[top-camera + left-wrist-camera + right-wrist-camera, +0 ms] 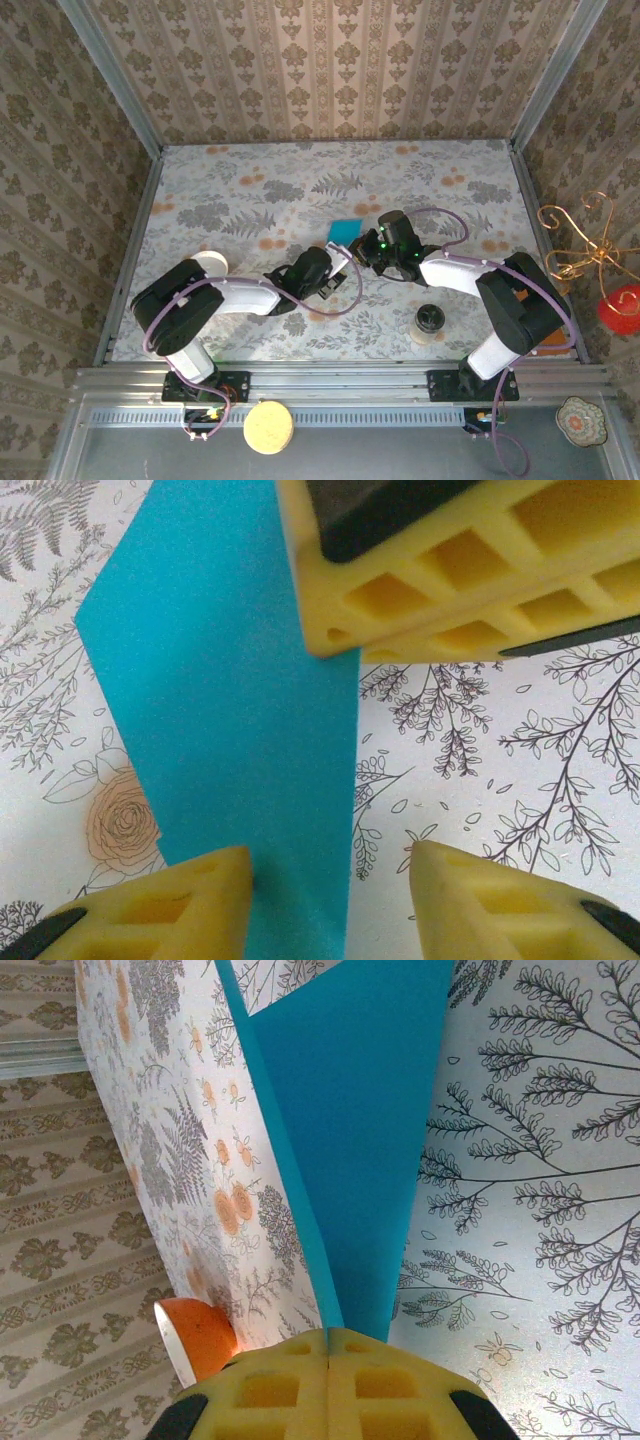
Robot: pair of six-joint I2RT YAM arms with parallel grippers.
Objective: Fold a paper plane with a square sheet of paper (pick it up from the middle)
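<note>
Paper sheet (220, 730): teal, matte, creased

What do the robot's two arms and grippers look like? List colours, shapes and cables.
The left arm and right arm have white links, black joints and looping purple cables. A green light glows on the right wrist. The left gripper and right gripper have yellow fingers moulded with rectangular cells, backed by black parts.

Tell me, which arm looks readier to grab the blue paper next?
Left, probably: the right gripper is shut on the paper, while the left gripper is open with the sheet's edge between its fingers.
</note>
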